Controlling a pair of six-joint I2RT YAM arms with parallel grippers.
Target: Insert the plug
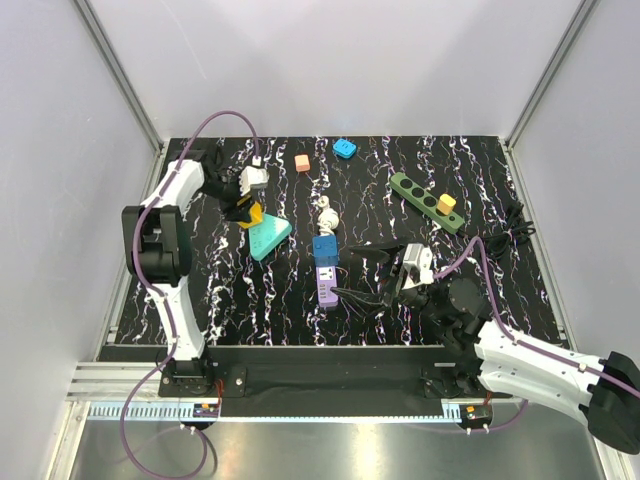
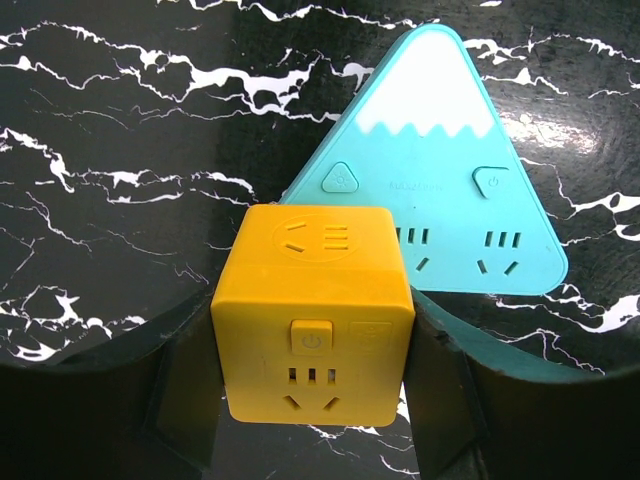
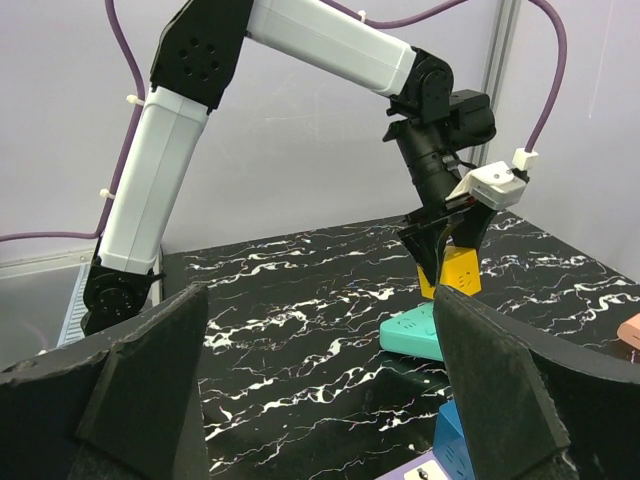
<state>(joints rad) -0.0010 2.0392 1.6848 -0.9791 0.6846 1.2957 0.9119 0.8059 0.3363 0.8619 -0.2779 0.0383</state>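
Teal triangular power strip (image 2: 450, 150) on the black marbled table (image 1: 260, 300), its near corner hidden behind the yellow cube plug (image 2: 312, 300), which the left gripper (image 2: 312, 400) clamps from both sides; prongs unseen. Right gripper (image 3: 320, 340) gapes empty near a purple strip (image 1: 327, 285).

cube socket (image 2: 312, 330) at triangular strip's (image 2: 440, 190) corner, left | bar strip (image 1: 415, 192) far right, small block (image 1: 446, 204) on it

Bright, even light; sharp focus
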